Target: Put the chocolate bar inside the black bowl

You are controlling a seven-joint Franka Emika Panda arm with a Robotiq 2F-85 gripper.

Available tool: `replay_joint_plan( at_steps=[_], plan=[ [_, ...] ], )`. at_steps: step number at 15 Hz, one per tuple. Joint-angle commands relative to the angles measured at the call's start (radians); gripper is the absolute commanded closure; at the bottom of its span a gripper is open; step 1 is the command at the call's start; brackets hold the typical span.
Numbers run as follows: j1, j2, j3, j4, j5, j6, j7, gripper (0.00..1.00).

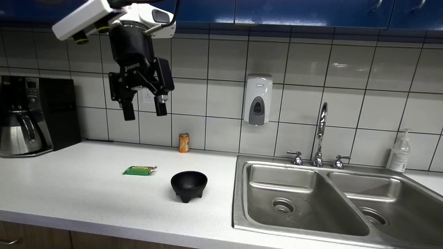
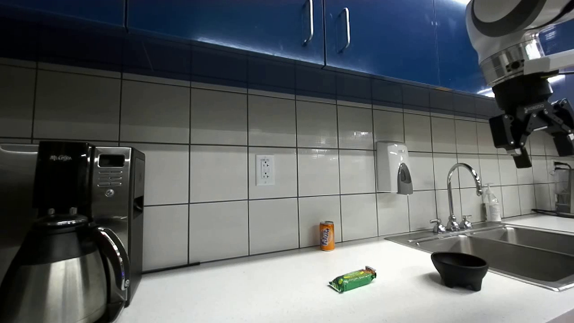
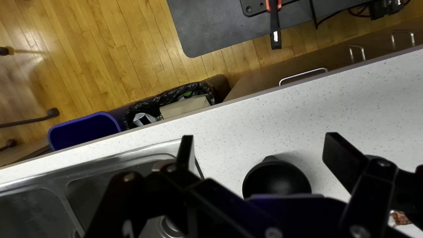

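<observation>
Jaws: spread apart, branded ROBOTIQ
Coffeemaker (image 2: 112, 197): Mr. Coffee
Soda can (image 2: 327, 236): Fanta
Chocolate bar (image 2: 354, 280): near black bowl (image 2: 459, 271), print illegible from here

In an exterior view | chocolate bar (image 1: 138, 170) laid left of bowl (image 1: 189, 190) | can (image 1: 183, 143) set behind both | sink (image 1: 241, 193) fitted right

One chocolate bar (image 2: 353, 280), one bowl (image 1: 189, 186), one can (image 1: 184, 143), two basins (image 1: 308, 212), apparently two bins (image 3: 84, 132).
</observation>
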Motion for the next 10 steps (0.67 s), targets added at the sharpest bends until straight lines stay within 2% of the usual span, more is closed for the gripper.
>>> replay_joint_plan(
  at_steps=[1,10],
  plan=[
    [0.027,0.028,0.039,-0.039,-0.002,0.052,0.068,0.0],
    [0.077,0.169,0.116,-0.074,0.038,0.208,0.217,0.0]
  ],
)
